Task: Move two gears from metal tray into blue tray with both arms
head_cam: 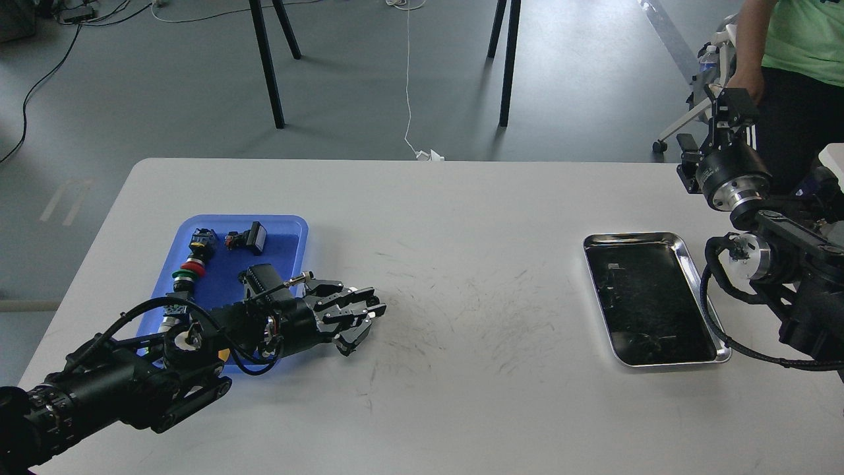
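Observation:
My left gripper (370, 310) lies low over the white table just right of the blue tray (290, 227). Its fingers are closed together where a small black gear lay between them a moment ago; the gear itself is hidden in the fingers. The shiny metal tray (659, 235) sits at the table's right side with a dark reflective inside; I cannot make out a gear in it. My right gripper (725, 105) is raised high beyond the table's far right corner, well away from the metal tray, seen dark and end-on.
The blue tray holds coloured push-button switches (188, 269) and a black connector with a white label (250, 238). A person in a green shirt (801, 33) stands at the far right. Black stand legs (267, 66) rise behind the table.

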Controlling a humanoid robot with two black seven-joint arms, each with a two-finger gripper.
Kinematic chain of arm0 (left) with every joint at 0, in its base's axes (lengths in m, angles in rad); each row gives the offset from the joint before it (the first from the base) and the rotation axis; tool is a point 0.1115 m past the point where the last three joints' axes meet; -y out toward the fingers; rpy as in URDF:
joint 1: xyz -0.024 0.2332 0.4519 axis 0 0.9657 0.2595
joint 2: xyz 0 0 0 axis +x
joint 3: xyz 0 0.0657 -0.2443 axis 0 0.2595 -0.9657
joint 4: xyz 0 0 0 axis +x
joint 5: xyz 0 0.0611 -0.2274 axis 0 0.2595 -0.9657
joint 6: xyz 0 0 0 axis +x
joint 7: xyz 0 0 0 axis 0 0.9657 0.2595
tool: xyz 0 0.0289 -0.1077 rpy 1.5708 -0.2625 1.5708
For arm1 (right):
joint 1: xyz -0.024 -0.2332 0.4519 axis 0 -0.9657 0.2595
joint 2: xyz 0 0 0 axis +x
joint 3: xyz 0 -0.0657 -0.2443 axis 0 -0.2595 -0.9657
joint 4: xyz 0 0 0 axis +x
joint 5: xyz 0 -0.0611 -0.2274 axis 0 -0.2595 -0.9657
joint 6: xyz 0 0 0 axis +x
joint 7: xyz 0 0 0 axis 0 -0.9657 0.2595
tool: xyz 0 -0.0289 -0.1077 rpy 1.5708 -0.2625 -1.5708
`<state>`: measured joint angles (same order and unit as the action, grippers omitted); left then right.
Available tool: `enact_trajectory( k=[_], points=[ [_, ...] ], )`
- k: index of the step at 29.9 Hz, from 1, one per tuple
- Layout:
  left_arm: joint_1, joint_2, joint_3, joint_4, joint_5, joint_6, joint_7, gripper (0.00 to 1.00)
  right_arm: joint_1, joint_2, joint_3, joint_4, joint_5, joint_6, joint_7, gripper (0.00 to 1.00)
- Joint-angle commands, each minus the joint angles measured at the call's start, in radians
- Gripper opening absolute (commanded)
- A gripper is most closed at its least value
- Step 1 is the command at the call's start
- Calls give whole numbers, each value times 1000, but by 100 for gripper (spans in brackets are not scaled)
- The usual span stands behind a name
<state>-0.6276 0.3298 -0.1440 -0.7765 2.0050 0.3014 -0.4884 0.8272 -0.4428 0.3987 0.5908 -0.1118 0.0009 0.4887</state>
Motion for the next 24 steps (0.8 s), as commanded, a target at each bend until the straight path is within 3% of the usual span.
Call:
enact_trajectory(
  k=[1,5,14,24],
  points=[
    [0,-3,15,2,1,2,0,28,-2,1,0,0,0,-1,0,95],
    [0,-3,23,16,1,13,0,21,0,-1,0,0,0,-1,0,95],
    [-12,8,29,6,-3,15,0,18,-2,-1,0,-2,0,1,0,95],
    [-100,123,21,-43,-14,15,0,14,0,-1,-1,-2,0,1,0,95]
  ],
)
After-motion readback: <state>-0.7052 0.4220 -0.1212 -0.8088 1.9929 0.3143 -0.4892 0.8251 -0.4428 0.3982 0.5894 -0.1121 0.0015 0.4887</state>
